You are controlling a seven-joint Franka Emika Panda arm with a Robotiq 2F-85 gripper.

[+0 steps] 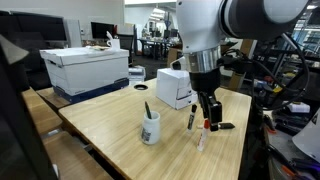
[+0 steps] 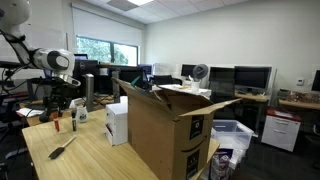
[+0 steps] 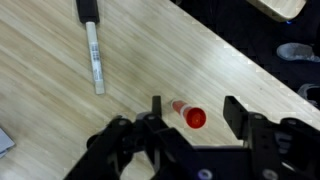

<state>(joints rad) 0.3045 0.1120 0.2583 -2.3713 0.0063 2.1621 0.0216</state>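
Hand point(image 3: 193, 108) stands partly open, empty, astride the red-capped marker point(image 3: 190, 117), table point(image 3: 230, 60) edge nearby.

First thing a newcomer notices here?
The gripper hangs with jaws open above a red-capped marker on the wooden table in the wrist view. In an exterior view, a big open cardboard box fills the foreground. A white cup stands on the table.
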